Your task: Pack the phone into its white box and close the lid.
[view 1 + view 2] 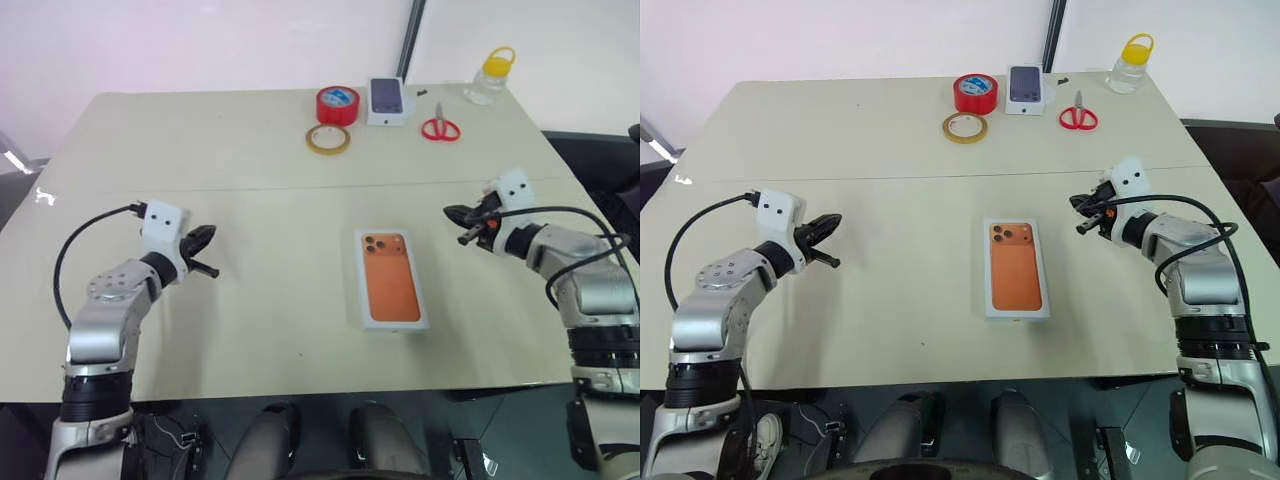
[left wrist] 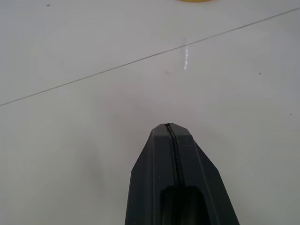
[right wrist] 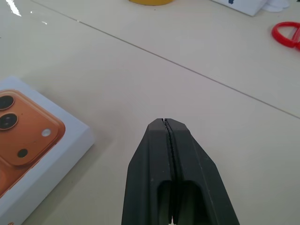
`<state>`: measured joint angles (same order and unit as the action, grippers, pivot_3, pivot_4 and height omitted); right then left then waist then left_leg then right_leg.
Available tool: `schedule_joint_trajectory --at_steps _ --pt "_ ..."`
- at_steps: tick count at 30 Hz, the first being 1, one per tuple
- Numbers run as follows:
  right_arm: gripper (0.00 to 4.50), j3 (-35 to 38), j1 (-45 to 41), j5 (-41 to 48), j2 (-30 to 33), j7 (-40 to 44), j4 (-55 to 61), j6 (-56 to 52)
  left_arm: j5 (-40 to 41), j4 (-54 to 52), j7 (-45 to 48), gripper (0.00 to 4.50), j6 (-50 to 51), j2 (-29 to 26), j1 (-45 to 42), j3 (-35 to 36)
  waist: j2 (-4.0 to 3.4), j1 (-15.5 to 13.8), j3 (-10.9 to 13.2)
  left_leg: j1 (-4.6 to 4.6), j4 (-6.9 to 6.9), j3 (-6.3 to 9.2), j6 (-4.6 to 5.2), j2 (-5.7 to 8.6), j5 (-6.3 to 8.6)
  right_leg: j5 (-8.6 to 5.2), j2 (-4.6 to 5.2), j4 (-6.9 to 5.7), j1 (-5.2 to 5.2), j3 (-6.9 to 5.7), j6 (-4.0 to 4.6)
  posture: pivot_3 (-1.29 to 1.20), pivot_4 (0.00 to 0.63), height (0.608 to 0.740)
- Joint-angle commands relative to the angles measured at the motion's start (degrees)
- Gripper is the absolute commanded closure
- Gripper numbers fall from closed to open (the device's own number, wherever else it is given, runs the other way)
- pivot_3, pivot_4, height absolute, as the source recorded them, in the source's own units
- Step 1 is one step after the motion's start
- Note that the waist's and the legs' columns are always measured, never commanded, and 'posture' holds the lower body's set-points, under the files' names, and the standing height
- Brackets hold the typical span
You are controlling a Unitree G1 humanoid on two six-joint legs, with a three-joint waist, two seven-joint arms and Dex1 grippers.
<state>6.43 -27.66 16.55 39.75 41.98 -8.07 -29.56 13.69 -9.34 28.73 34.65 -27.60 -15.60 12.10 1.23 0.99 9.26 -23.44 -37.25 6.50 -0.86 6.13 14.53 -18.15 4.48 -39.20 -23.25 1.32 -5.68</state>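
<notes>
While both arms are hovering off to either side, the white box is lying flat near the middle of the worktop, with the lid seated on it and its orange phone picture facing up; seen from the right wrist, a single white wall is running from the printed face down to the worktop, which is suggesting a closed package rather than a bare phone in a tray. The phone itself is not showing anywhere loose, so judging from this it is sitting inside, though that cannot be confirmed. The left gripper is hanging over bare worktop well apart from the box, jaws pressed together and holding nothing. The right gripper is pointing inward toward the box from the other side, near but not touching, jaws likewise closed and empty. Both arms standing clear is reading as the task being at or close to its end, leaving the box undisturbed. Along the far edge, the red tape roll, yellowish tape ring, small white box, red scissors and yellow-capped bottle are sitting out of the working zone, probably as distractors.
</notes>
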Motion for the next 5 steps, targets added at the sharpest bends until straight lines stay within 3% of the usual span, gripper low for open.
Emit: schedule_joint_trajectory --at_steps 1,5 --pt "4.48 0.2 -1.5 1.1 -0.1 1.4 1.9 0.3 1.0 -2.2 -0.9 4.50 0.0 0.3 0.1 0.2 -0.01 0.0 0.0 0.00 0.00 0.00 0.00 0.00 0.00 0.00 0.00 0.00 0.00 0.00 0.00 0.00 0.150 0.740" --pt "4.48 0.5 -0.8 1.1 -0.5 1.1 2.7 0.2 1.7 -1.7 -1.0 4.50 -0.2 0.3 0.3 0.6 0.00 -0.2 0.0 0.00 -0.01 0.00 0.00 0.01 0.00 0.00 0.01 0.01 0.01 0.00 0.00 0.00 0.150 0.740"
